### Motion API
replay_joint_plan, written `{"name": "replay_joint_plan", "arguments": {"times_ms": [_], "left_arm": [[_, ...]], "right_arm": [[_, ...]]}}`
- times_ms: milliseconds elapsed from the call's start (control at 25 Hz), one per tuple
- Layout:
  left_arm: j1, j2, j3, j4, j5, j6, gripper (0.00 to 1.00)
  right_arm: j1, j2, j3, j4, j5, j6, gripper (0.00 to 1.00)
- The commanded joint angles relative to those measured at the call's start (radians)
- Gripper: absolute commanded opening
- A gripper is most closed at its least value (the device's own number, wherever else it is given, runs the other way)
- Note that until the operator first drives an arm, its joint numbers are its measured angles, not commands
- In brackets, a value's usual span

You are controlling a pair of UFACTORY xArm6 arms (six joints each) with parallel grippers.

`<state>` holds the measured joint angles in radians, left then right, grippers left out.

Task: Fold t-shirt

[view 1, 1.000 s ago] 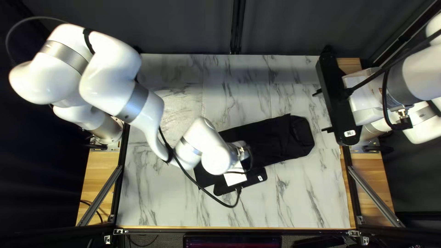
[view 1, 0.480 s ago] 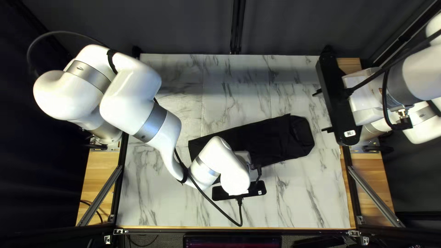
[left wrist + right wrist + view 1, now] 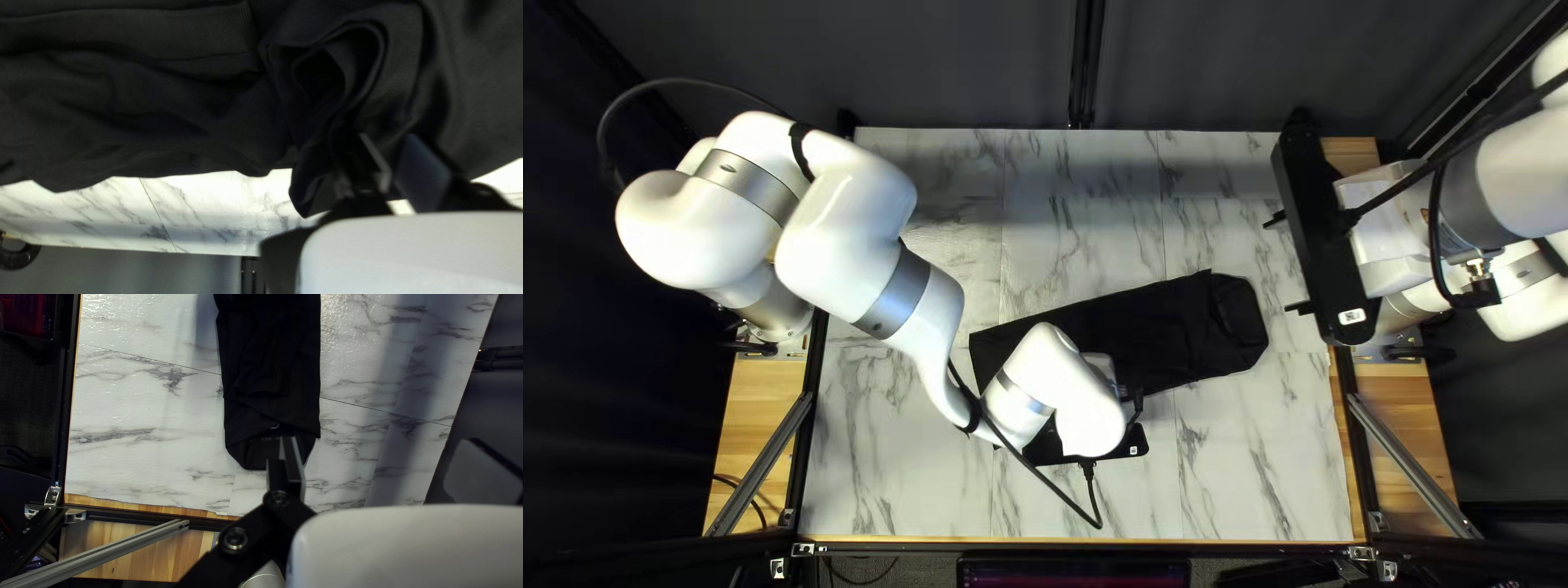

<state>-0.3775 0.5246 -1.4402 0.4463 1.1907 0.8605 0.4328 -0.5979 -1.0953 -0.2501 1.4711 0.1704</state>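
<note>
– where's the t-shirt [image 3: 1165, 327]?
– on the marble-patterned table [image 3: 1263, 479]. the top left view gives its outline: a long black band, running roughly from between 8 and 9 o'clock to between 2 and 3, with 12 at the dark curtain [image 3: 1198, 76].
– and the left gripper [image 3: 1135, 442]?
– over the shirt's near side, around 6 o'clock. from above, the white arm hides its tips.
– so what does the left wrist view add?
– the left gripper [image 3: 395, 141] has its fingers a little apart, dark cloth showing in and around the gap. i can't tell whether it touches either pad. ahead, at about 11, there's a looped fold; farther round, near 10, a ribbed band [image 3: 218, 35]. neither reads from above.
– the right gripper [image 3: 1282, 265]?
– spread wide, near the shirt's 3 o'clock end but apart from it. its own view shows one finger [image 3: 294, 460] in front of that end and the other well off to its 3 o'clock side.
– anything extra there?
– a small pale mark [image 3: 275, 426] by the shirt's crossed folds. the top left view doesn't show it.
</note>
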Motion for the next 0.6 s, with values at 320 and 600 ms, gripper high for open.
{"name": "replay_joint_plan", "arguments": {"times_ms": [320, 600], "left_arm": [[-0.006, 0.017, -0.051, -0.011, 0.034, 0.009, 1.00], [-0.008, 0.021, -0.066, -0.011, 0.032, -0.013, 1.00]], "right_arm": [[0.000, 0.000, 0.000, 0.000, 0.000, 0.000, 1.00], [0.000, 0.000, 0.000, 0.000, 0.000, 0.000, 1.00]]}}
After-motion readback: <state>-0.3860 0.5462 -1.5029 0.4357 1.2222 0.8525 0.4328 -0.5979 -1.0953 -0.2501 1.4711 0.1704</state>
